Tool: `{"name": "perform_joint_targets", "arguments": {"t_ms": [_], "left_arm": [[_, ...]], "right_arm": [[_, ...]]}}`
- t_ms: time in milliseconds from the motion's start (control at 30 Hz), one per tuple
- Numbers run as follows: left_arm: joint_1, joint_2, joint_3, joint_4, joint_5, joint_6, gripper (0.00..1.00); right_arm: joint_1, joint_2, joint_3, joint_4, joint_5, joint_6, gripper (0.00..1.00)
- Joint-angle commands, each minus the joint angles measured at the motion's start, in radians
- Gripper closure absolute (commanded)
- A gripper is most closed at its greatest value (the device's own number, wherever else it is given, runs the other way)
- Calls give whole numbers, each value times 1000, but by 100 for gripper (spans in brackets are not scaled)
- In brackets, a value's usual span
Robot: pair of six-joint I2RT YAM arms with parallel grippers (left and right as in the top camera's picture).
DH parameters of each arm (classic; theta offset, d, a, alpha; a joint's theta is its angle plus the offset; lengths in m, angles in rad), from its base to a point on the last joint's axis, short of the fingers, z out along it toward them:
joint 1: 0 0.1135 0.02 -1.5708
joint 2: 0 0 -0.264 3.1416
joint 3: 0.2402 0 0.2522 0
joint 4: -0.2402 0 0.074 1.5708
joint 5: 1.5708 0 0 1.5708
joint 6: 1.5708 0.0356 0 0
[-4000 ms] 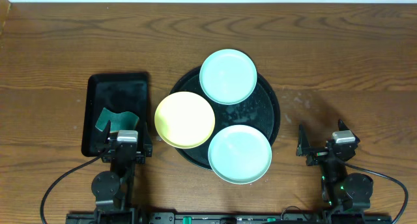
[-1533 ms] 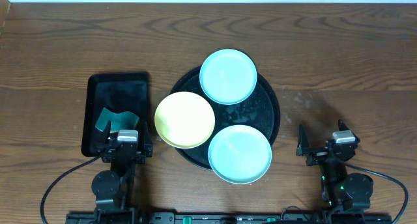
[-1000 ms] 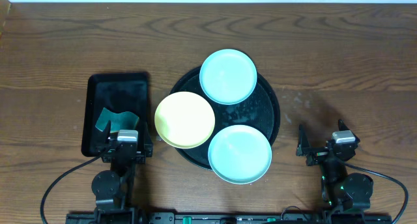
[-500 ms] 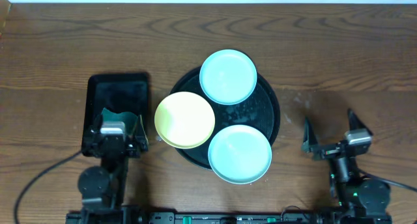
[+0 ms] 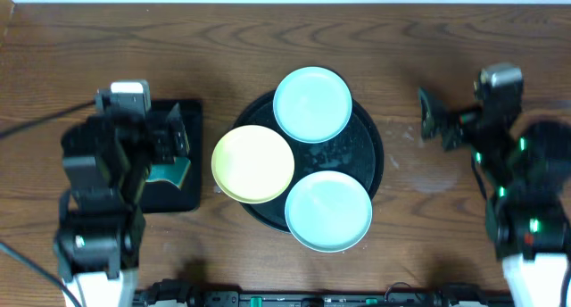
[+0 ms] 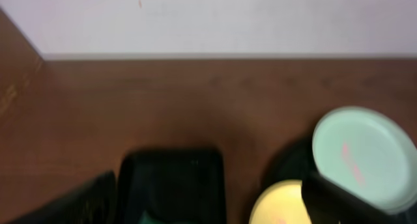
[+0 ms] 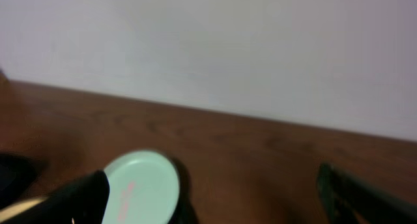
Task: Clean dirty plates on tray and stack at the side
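Observation:
Three plates lie on the round black tray (image 5: 369, 148): a mint plate (image 5: 311, 105) at the far side, a yellow plate (image 5: 253, 163) overhanging its left rim, and a mint plate (image 5: 328, 211) at the near side. My left gripper (image 5: 172, 136) is open and empty, raised left of the yellow plate. My right gripper (image 5: 434, 124) is open and empty, raised right of the tray. The left wrist view shows the far mint plate (image 6: 361, 155), the yellow plate (image 6: 280, 204) and its open gripper (image 6: 208, 185). The right wrist view shows the far mint plate (image 7: 140, 185) and its open gripper (image 7: 212, 178).
A rectangular black tray (image 5: 183, 198) lies left of the round tray, partly hidden under my left arm, with a green cloth (image 5: 169, 171) on it. It also shows in the left wrist view (image 6: 172, 178). A pale wall stands behind the wooden table's far edge (image 6: 195, 56).
Both arms have lifted from their rest at the table's front edge and moved toward the far side, out to the tray's sides. The plates have not moved.

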Motion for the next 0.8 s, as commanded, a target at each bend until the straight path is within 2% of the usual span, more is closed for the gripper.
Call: {"name": "perform_joint_targets", "arguments": {"t_ms": [0,133,233,333,467,500,567,667,733,767], "left_arm": [[-4,153,195,-156,14,-69,10],[-4,291,314,-360,17,-72,9],[-4,399,323,-447,18,-72,9],[-4,455,322,-466,17,-72,9],[-4,528,321,-472,61,-104,10],[-4,546,321,-473,87,-118,10],[-4,576,321,-468,96,-122,10],[-2,603,321,-456,85,-125,10],[21,604,321,-475,-6,-283,10],[34,604,321,-486,-30,-318,10]], "right_arm": [[-15,178,189,-138,-83,-11,1],[-15,375,379,-369,-151,-11,1],[-15,540,512,-608,-164,-11,1],[-15,596,514,-632,-163,-10,1],[-11,655,513,-619,-294,23,1],[-3,667,513,-609,-316,24,4],[37,696,513,-593,-304,60,25],[169,752,513,-568,-161,218,35],[247,780,513,-560,-98,271,41],[284,793,513,-555,-74,293,44]]}}
